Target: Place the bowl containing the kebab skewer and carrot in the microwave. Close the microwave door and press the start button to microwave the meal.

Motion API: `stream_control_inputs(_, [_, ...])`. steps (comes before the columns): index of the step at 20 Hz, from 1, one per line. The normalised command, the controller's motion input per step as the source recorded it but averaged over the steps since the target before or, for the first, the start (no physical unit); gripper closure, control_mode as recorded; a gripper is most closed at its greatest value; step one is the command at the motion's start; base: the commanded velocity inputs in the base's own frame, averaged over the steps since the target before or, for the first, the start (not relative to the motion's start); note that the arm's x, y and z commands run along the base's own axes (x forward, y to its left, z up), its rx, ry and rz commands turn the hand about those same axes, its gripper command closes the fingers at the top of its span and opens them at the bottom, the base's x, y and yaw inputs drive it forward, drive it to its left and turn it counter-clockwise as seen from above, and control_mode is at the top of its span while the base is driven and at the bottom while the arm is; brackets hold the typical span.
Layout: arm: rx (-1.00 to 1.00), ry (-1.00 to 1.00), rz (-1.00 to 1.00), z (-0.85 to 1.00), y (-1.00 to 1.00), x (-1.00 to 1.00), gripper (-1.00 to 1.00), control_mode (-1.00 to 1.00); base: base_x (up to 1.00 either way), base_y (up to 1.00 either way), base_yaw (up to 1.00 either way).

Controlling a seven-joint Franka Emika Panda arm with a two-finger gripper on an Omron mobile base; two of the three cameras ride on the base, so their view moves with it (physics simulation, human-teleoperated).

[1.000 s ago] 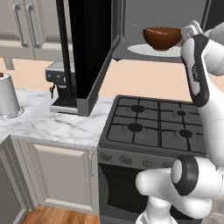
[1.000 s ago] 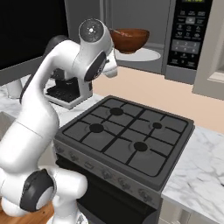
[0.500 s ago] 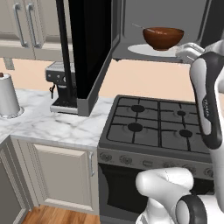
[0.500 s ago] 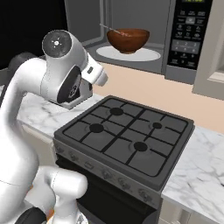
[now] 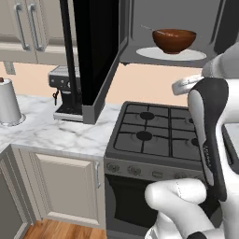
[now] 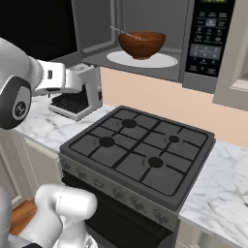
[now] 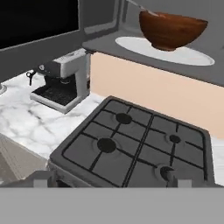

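The reddish-brown bowl (image 5: 173,40) (image 6: 142,44) (image 7: 172,29) stands on the white turntable (image 5: 191,55) inside the open microwave (image 6: 208,38). The kebab skewer's thin stick (image 5: 147,28) (image 6: 120,33) pokes over the bowl's left rim. The carrot is hidden inside the bowl. The microwave door (image 5: 93,56) (image 6: 34,24) (image 7: 39,22) is swung wide open to the left. My gripper (image 7: 110,180) is open and empty, drawn well back from the bowl, above the stove's front edge.
A black gas stove (image 5: 154,135) (image 6: 140,150) lies below the microwave. A coffee machine (image 5: 65,93) (image 6: 77,99) (image 7: 61,83) sits on the marble counter under the open door. A paper towel roll stands at the far left. My arm (image 5: 210,135) rises at the right.
The arm has pulled back from the microwave, away from the bowl and down toward the stove front. The bowl stays on the turntable. The jaws stayed open.
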Motion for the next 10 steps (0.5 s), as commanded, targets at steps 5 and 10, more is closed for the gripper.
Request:
stream_control_inputs(5, [-0.57,0.07,0.23,-0.04,0.78,-0.53,-1.0,-1.0,0.0,0.0,0.0])
stream_control_inputs(10, [-0.48,-0.05,0.09,-0.16,0.83,-0.27,-1.0,-1.0,0.0,0.0,0.0])
